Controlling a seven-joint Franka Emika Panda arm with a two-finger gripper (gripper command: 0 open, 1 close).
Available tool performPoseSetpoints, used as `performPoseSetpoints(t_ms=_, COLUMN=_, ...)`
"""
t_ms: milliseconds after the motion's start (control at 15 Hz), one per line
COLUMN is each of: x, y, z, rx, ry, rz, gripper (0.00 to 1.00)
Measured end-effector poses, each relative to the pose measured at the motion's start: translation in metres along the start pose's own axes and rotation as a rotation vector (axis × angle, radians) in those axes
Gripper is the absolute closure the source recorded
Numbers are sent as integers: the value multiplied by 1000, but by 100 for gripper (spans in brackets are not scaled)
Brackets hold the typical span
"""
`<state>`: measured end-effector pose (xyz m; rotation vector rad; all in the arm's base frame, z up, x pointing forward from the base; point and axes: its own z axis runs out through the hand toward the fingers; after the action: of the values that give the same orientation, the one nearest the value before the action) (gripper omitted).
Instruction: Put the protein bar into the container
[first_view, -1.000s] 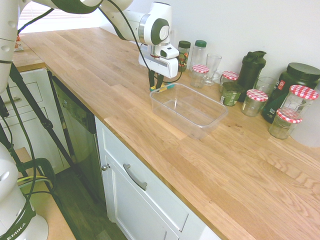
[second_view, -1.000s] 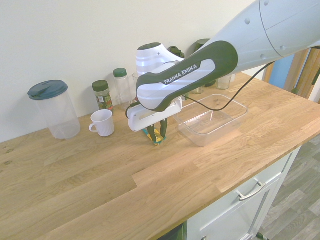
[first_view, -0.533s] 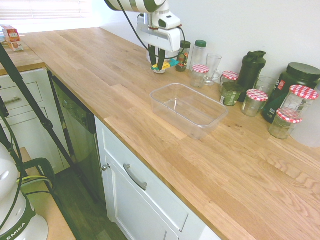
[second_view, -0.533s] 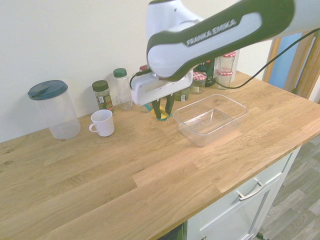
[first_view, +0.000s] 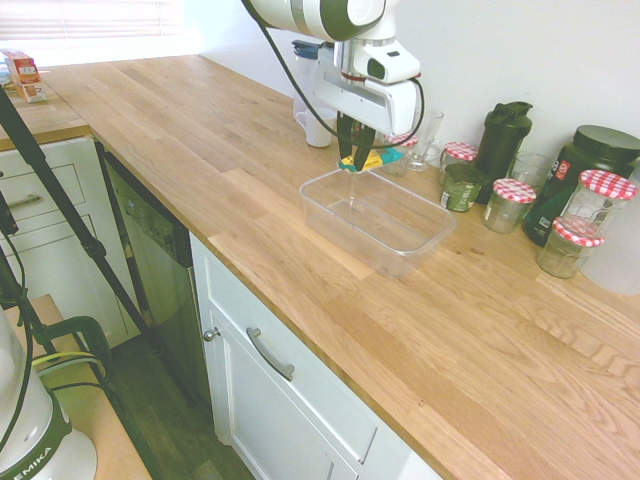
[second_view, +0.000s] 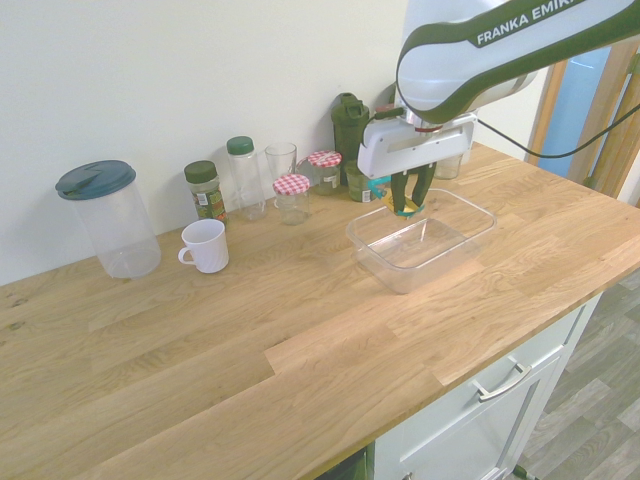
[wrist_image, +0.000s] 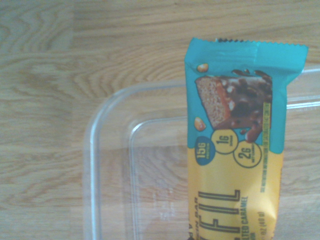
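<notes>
protein bar (wrist_image: 235, 150) between the claw's (second_view: 408, 206) closed fingers

Fingers (first_view: 356, 150) closed on protein bar (first_view: 370, 160), yellow with teal end, held above far rim of clear container (first_view: 378, 222). Container rests on wooden desk (first_view: 300, 290). White mug (first_view: 317, 128) stands behind the arm. Along wall: dark shaker bottle (first_view: 500, 148), glass jars with red-checked lids (first_view: 509, 206), large dark tub (first_view: 580, 180). Orange-and-white box (first_view: 24, 76) at far left corner.
</notes>
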<state>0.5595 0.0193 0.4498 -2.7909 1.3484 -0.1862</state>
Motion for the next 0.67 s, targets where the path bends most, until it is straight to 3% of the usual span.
performPoseSetpoints(t_ms=467, x=-7, y=-2, z=53, rx=-46, ry=-22, rz=-21, gripper=100)
performPoseSetpoints(t_ms=533, x=-9, y=-3, z=59, rx=-53, ry=-26, rz=-22, gripper=0)
performPoseSetpoints(t_ms=667, x=-10, y=-4, z=65, rx=-62, ry=-30, rz=-23, gripper=0)
